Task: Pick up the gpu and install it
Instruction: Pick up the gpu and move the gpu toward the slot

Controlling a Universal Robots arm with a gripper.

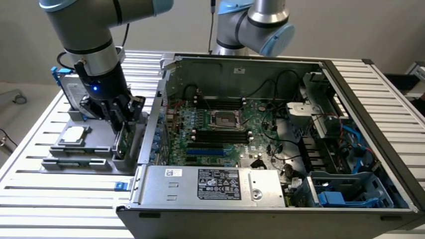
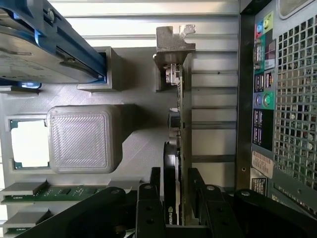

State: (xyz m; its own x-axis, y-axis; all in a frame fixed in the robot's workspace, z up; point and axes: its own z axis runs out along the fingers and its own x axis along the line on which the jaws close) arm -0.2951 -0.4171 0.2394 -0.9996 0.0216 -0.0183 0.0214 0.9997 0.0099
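Note:
The gpu [image 2: 185, 114] stands on edge in a slot of the grey printed holder [image 2: 133, 99], with its silver bracket [image 2: 173, 42] at the far end, its green board toward the computer case and its black cooler [image 2: 170, 163] on the other face. My gripper [image 2: 174, 172] straddles the card, a black finger [image 2: 155, 198] on each side, not yet shut on it. In the exterior view the gripper [image 1: 123, 124] reaches down onto the gpu [image 1: 123, 143] at the holder's edge beside the case. The open case's motherboard [image 1: 219, 129] shows blue expansion slots [image 1: 206, 149].
The holder [image 1: 56, 162] also carries a processor [image 1: 74, 133], memory sticks [image 2: 44, 191] and a hard drive in a blue frame [image 2: 39, 49]. The case's rear panel [image 2: 262, 99] is close beside the card. A power supply [image 1: 212, 185] and a second arm [image 1: 256, 25] border the case.

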